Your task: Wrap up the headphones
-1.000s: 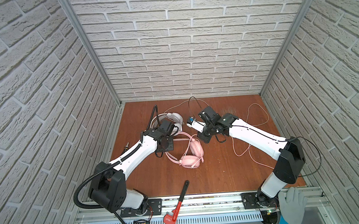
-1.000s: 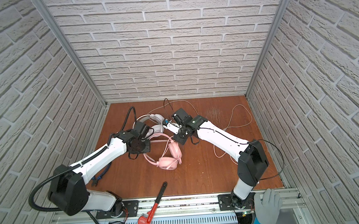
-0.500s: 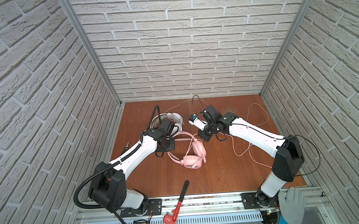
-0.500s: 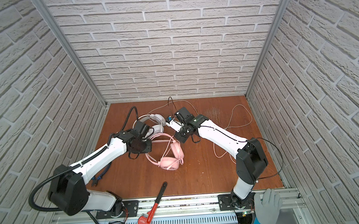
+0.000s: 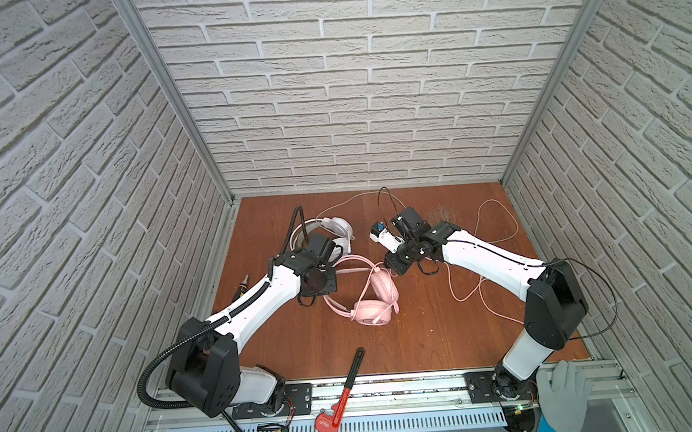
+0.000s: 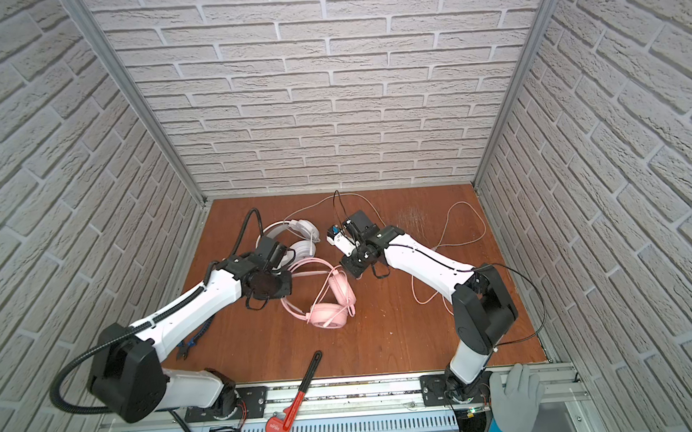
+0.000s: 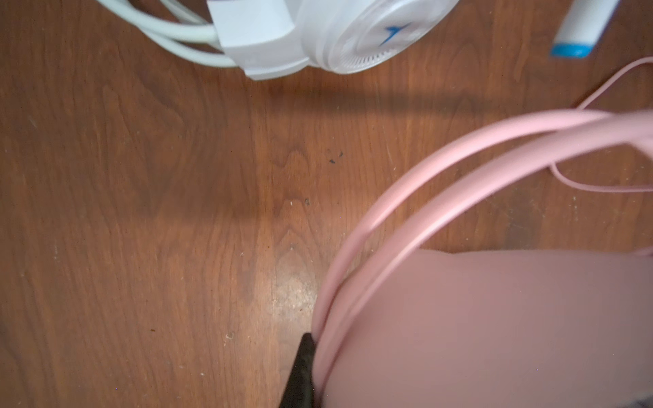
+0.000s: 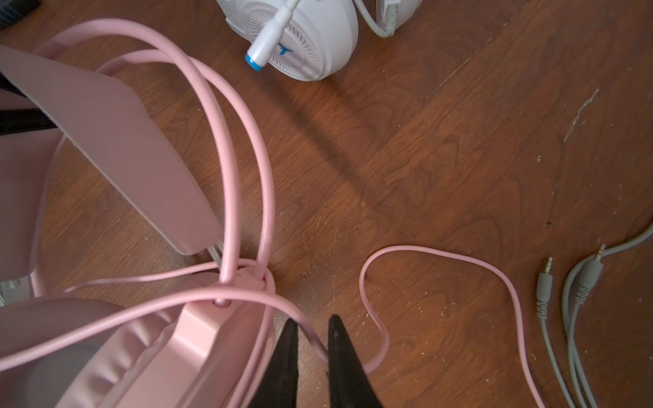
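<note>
Pink matte plastic: the pink headset (image 5: 373,307) sits mid-table on the scuffed brown wood table (image 5: 407,346). Its padded cups are toward the front, w/ twin thin wire rails arching over a wide soft strap. L gripper (image 7: 318,364) is pressed together on that headband. Only one black tapered finger shows in the wrist view, tight against the rails.

R gripper (image 8: 312,335) has black, wedge-shaped fingers standing a little apart, w/ the thin round pink cable (image 8: 441,252) running btwn them, just beside a cup's hinge. Beyond them it snakes loose over the wood.

White headset (image 5: 338,226), glossy w/ ribbed round cups, lies just behind the pink one, nearer the back wall; its boom mic (image 8: 268,39) is blue-tipped. Grey cable ends in two metal jack plugs (image 8: 546,282). Red-and-black pipe wrench (image 5: 348,385) lies at the front edge, well apart.
</note>
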Robot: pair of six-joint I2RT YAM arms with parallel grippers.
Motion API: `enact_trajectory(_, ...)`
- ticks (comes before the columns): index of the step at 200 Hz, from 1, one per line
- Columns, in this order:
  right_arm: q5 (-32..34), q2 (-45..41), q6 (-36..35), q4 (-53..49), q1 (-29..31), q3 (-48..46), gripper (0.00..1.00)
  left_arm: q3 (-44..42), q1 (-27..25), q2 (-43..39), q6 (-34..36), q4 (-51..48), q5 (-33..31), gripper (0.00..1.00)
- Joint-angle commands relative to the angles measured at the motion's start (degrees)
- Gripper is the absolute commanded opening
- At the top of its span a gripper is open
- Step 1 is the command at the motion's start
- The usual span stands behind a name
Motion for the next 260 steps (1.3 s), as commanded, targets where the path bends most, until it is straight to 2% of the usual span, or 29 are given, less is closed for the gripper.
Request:
enact_trajectory(1, -0.7, 1.2, 1.8, 2.1, -0.9, -1.0, 0.22, -2.6, -0.5, -3.0, -4.6, 3.8, 2.8, 0.00)
enact_trajectory(42, -2.0, 2.2, 3.7, 3.2, -1.3, -2.1, 0.28, -7.1, -0.9, -4.6, -9.3, 6.7, 2.2, 0.00)
enact_trajectory(98, -3.3, 4.4, 4.2, 3.2, -1.3, -2.8, 0.29, -12.0, -1.1, -5.5, -14.7, 11.1, 1.7, 0.00)
enact_trajectory(155, -3.3, 5.7, 5.0, 4.6, -1.4, -3.6, 0.29, -13.7, -1.0, -5.3, -14.9, 11.1, 1.3, 0.20)
enact_trajectory(199, -4.2, 5.8, 4.5, 4.6, -1.5, -3.7, 0.29, -14.1, -1.0, -4.9, -14.9, 11.2, 1.5, 0.23)
enact_trajectory(260, -4.4, 5.6, 4.8, 4.8, -1.5, -4.1, 0.29, -15.2, -1.0, -4.5, -14.6, 10.8, 1.5, 0.35)
